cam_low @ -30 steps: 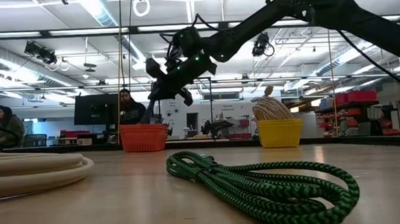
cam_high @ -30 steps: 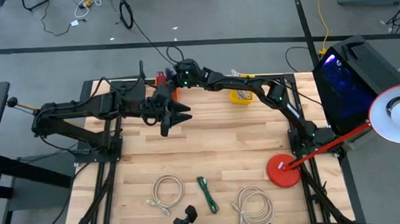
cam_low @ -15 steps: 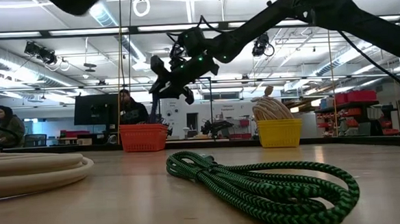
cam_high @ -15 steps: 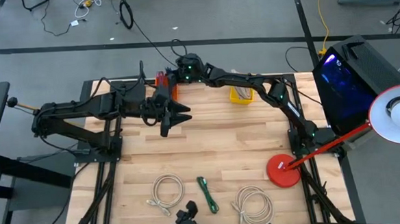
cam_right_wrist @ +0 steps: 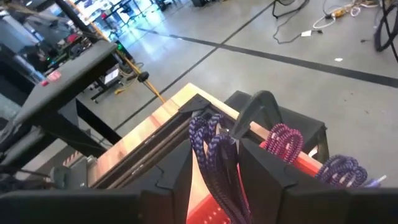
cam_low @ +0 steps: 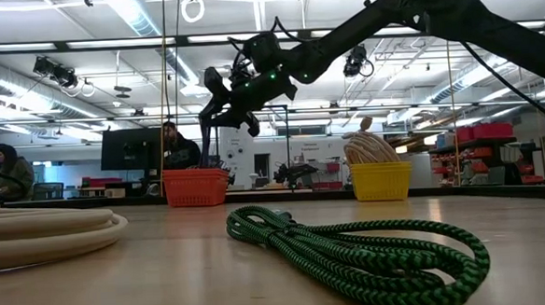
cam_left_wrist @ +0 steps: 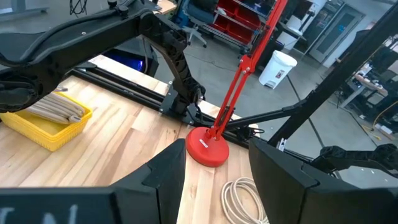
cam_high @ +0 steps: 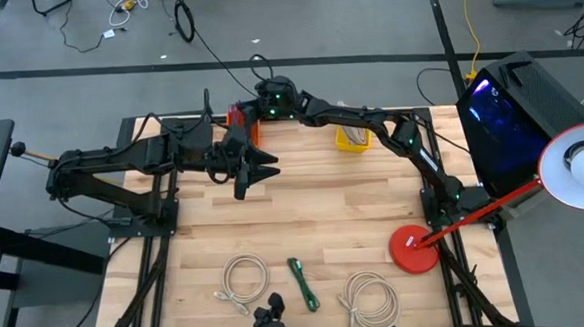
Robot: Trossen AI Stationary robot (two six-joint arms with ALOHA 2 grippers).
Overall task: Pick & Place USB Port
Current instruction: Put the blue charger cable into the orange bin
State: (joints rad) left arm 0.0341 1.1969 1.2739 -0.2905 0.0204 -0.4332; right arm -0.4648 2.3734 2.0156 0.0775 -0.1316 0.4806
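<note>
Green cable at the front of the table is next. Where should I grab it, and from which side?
Take the green cable across its middle, coming straight down from above. It lies flat as a narrow folded bundle between two white cable coils, so closing across the short width should gather all the strands. The left gripper is open and nearer, probably the better choice.

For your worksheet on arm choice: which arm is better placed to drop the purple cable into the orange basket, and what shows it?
The right. Its gripper is opening around the purple cable directly above the orange basket; the left gripper hangs open, holding nothing.
</note>
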